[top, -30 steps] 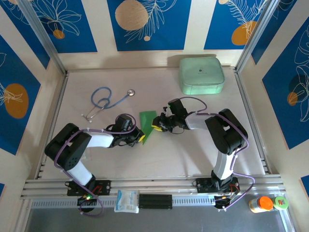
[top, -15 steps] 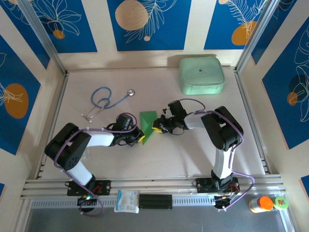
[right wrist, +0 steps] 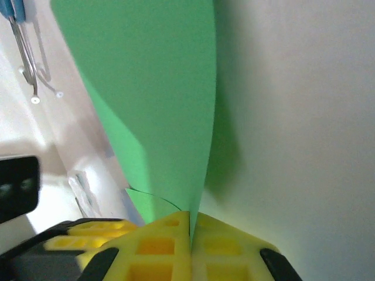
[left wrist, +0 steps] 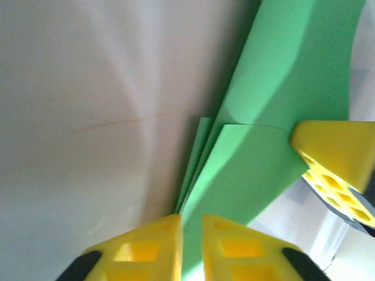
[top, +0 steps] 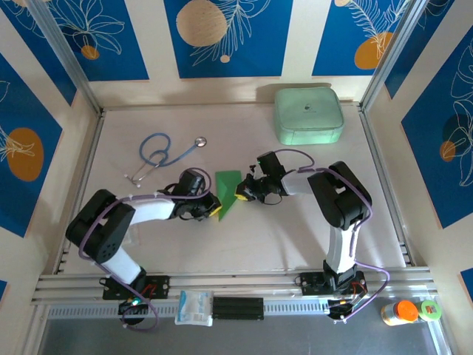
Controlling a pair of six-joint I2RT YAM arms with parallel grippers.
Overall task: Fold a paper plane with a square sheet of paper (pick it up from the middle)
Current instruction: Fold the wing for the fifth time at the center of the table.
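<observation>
Green paper (top: 227,185) sits between 2 grippers. The right gripper (right wrist: 190,237) clamps its edge; the left gripper (left wrist: 191,246) has jaws slightly apart, the paper's corner between them.

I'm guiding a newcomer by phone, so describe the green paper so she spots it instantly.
On the pale table, look at the middle, where the left gripper and right gripper meet. Between their yellow tips is the green paper, folded into a narrow pointed shape. It is vivid and thin, unlike the bulky pale mint case at the back right.
</observation>
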